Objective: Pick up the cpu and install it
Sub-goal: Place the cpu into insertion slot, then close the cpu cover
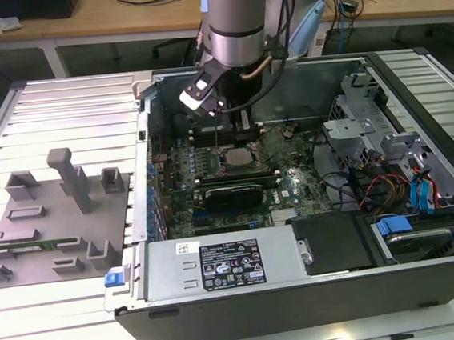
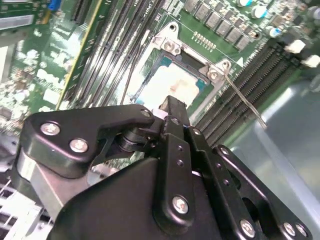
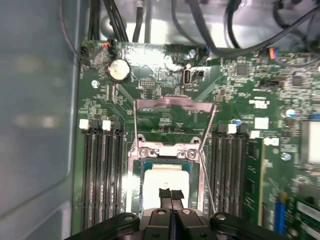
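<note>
Far left in the exterior view: a matte grey plastic fixture [image 1: 51, 227] on the ribbed metal bench [image 1: 67, 101]. Middle: an open dark case [image 1: 304, 299] with a green motherboard [image 1: 293, 188]. The cpu [image 3: 165, 176], flat, square and silvery, sits in its socket under the raised metal frame [image 3: 172, 102]. The black fingers [image 3: 164, 193] are pressed together, empty, right over its edge. Can't tell if they touch it.

Print on the power supply's label [image 1: 230, 264] cannot be made out; nothing else is legible.
</note>
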Action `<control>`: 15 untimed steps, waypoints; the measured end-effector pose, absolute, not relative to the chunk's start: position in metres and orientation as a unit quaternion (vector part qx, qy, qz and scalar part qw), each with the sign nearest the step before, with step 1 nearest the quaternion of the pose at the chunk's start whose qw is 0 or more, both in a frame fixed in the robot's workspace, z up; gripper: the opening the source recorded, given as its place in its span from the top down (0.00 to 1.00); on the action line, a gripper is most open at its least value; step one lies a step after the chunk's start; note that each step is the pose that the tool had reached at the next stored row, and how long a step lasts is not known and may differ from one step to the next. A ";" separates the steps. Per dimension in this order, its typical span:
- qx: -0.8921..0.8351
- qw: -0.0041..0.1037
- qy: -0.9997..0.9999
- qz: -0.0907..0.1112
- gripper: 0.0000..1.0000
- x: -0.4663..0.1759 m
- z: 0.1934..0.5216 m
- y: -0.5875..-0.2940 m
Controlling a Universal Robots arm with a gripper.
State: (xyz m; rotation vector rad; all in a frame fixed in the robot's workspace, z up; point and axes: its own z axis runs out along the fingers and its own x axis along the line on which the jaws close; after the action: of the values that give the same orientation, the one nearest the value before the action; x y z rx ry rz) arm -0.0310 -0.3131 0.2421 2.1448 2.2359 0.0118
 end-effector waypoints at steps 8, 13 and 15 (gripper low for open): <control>0.692 0.022 0.721 0.004 0.89 -0.031 0.263 -0.313; 0.692 0.022 0.721 0.004 0.89 -0.031 0.263 -0.313; 0.692 0.022 0.721 0.004 0.89 -0.031 0.263 -0.313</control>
State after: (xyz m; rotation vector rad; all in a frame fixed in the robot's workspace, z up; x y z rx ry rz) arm -0.0310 -0.3131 0.2630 2.1446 2.2357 0.0113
